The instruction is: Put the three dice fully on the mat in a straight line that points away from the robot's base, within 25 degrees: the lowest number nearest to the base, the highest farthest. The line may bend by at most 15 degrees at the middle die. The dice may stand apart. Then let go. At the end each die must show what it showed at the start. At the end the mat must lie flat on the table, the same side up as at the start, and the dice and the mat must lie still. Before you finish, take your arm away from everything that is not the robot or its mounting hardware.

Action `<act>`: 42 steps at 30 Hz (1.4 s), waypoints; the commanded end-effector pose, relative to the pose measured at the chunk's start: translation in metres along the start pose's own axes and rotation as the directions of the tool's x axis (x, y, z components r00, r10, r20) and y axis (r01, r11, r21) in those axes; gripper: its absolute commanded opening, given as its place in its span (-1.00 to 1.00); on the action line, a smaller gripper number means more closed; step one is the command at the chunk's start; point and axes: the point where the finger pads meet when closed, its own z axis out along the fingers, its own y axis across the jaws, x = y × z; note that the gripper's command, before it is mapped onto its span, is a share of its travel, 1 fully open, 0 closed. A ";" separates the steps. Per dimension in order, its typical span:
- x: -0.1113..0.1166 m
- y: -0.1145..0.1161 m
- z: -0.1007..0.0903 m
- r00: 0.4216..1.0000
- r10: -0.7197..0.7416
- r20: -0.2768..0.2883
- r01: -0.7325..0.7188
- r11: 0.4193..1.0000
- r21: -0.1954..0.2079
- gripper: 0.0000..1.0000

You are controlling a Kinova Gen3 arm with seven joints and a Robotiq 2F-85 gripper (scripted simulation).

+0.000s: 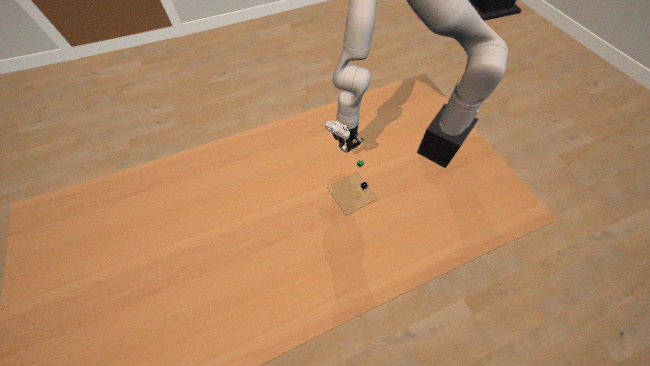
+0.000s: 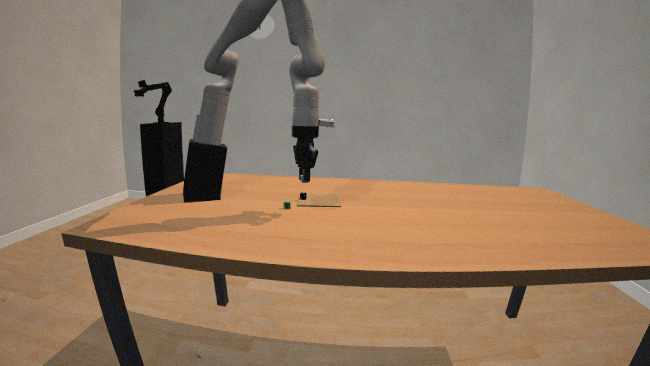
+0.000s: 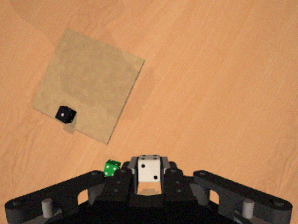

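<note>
My gripper (image 1: 346, 149) (image 2: 304, 180) (image 3: 149, 166) is shut on the white die (image 3: 149, 170) and holds it above the table. In the wrist view the die's face toward the camera shows two pips; a side face is seen only edge-on. The black die (image 1: 364, 185) (image 2: 303, 196) (image 3: 65, 114) rests on the mat (image 1: 345, 197) (image 2: 320, 201) (image 3: 92, 82), near the edge on the robot base's side; one pip shows in the wrist view. The green die (image 1: 360, 163) (image 2: 286, 205) (image 3: 111, 168) lies on the table beside the mat, off it. The mat lies flat.
The robot's black base block (image 1: 440, 145) (image 2: 205, 172) stands on the table (image 1: 200, 250) (image 2: 425, 240), to the right of the mat in the top view. Another small black arm on a pedestal (image 2: 161, 157) stands behind the table in the exterior view.
</note>
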 end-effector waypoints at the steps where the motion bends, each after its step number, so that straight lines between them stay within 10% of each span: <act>1: -0.004 0.003 -0.005 1.000 0.005 0.003 -0.005 1.000 -0.006 -0.69; 24: 0.000 0.000 -0.007 1.000 0.023 0.004 -0.023 1.000 -0.006 -0.69; 42: 0.056 -0.056 -0.007 0.959 0.284 0.008 -0.284 0.959 -0.008 -0.69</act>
